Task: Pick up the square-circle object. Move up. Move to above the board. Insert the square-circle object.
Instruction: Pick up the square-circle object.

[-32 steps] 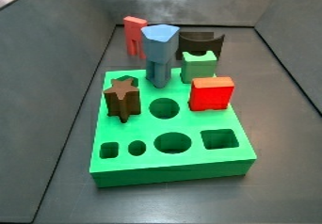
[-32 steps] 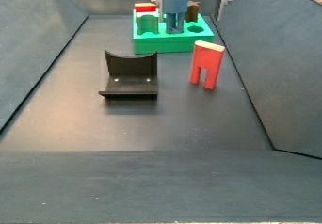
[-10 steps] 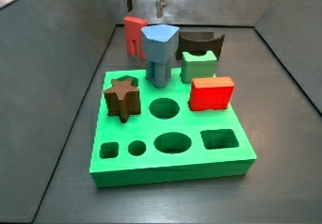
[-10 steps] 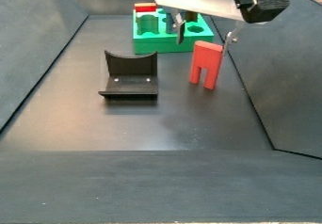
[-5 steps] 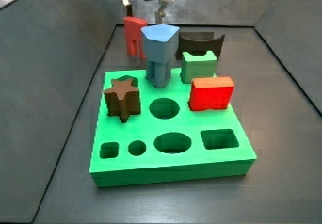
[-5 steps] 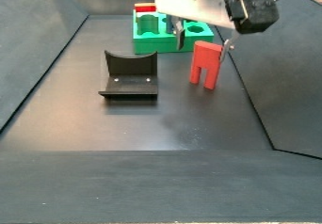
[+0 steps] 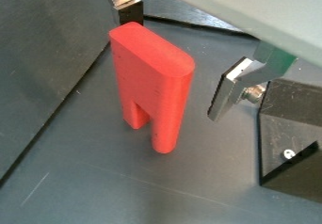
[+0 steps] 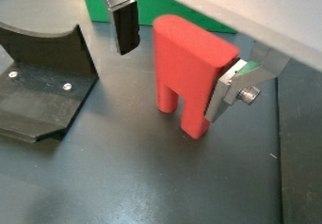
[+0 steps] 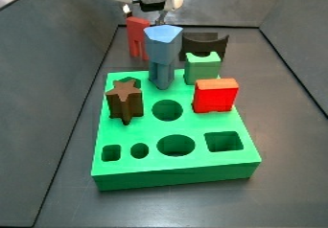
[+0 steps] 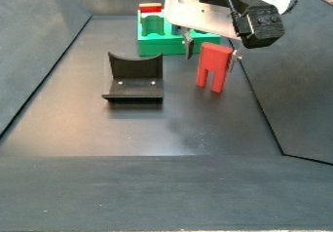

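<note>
Square-circle object (image 8: 191,70) upright on floor, long axis vertical, legs down, gripper (image 8: 176,63) fingers spread around it, not touching

The tall salmon-red two-legged block (image 8: 190,70) stands on a dark grey tabletop (image 8: 113,181); the silver-fingered claw (image 8: 176,60) has dark pads; the thick square slab (image 9: 179,141) is bright green.

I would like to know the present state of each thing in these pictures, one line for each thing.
square-circle object: upright on the floor on its two legs, not lifted.
gripper: open, fingers on either side of the square-circle object, apart from it.
board: flat on the floor, several holes free, several filled.
blue piece: standing upright in the board.
red cube: sitting on the board.
fixture: on the floor, holding nothing.
</note>
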